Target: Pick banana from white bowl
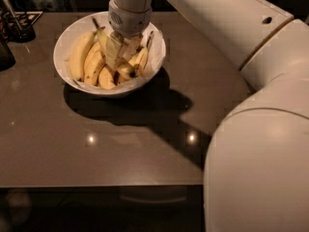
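The white bowl [67, 37] stands at the far left of the dark table and holds several yellow bananas. My gripper [119, 53] reaches down into the bowl's middle from above. It is shut on the slim banana [103, 36], which lies tilted, its long dark stem pointing up and left and its dark brown end [131, 73] low to the right. Plumper bananas [80, 54] lie to the left of it in the bowl. My fingers hide the banana's middle.
A dark holder with utensils [20, 29] and another dark object [5, 54] stand at the table's far left edge. My arm and body [260, 129] fill the right side. The table's front edge [96, 185] runs near the bottom.
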Tool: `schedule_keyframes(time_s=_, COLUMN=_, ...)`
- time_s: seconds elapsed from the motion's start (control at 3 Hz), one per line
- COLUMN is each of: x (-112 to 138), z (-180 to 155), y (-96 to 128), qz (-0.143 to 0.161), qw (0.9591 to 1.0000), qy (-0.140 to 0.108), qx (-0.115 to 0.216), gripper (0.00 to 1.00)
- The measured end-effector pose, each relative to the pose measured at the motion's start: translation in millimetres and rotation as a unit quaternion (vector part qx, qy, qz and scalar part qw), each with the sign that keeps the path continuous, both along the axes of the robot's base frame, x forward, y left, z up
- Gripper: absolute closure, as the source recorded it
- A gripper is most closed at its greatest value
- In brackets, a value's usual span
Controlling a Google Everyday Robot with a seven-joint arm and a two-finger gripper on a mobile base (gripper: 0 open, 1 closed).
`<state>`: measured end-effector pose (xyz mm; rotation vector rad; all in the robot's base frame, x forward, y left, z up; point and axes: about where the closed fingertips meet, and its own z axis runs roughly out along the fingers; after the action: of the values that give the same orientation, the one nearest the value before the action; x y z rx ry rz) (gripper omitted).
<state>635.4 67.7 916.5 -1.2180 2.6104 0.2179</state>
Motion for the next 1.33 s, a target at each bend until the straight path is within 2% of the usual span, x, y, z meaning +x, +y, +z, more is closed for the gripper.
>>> schedule_keyframes(time_s=0.67, x=-26, z=42, y=1, qz=0.051, qw=0.9977, qy=-0.041, qx=0.021, gripper=1.00)
schedule_keyframes(time_s=1.33, x=-24, z=41, y=7, qz=0.059, qw=0.9972, qy=-0.045, qx=0.015, gripper=1.00)
